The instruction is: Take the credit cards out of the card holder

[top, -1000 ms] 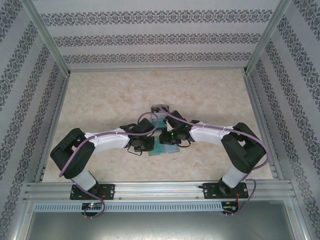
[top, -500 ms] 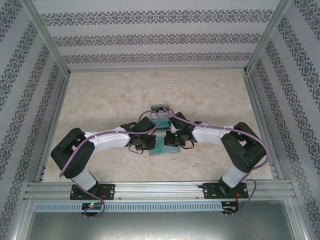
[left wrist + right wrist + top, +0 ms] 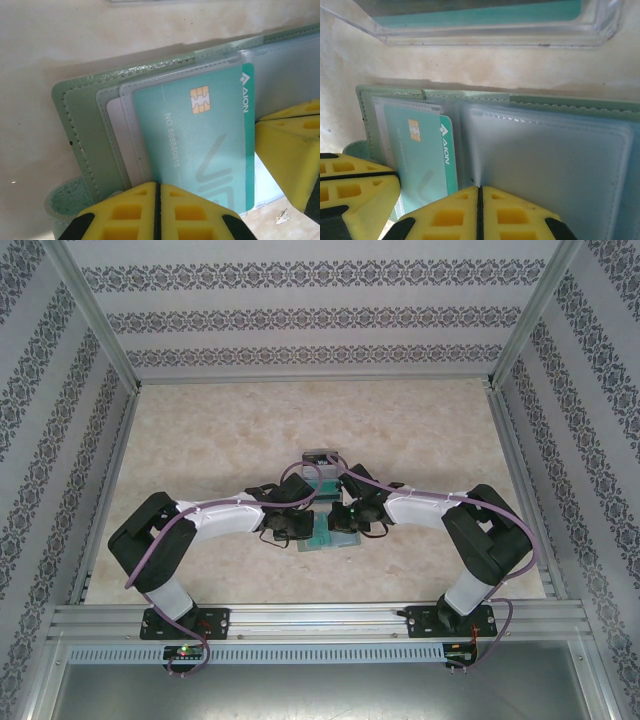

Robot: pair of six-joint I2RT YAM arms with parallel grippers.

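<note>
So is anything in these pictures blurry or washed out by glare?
Left wrist: the teal credit card reads crisp, but a white patch beside its lower corner is blown out. Right wrist: the card holder's clear sleeve has a milky sheen. Top external: even light, no glare.

Card holder lay open on table, mid-width, towards near edge, between the two arms. Clear case sat just behind holder, apart from it, cards inside. Credit card sat in sleeve on holder's left panel, edge nearest fold sticking out past sleeve. Tab lay at left panel's outer edge. Left gripper was over the card's near end; right gripper just beside it, at holder's fold.
</note>
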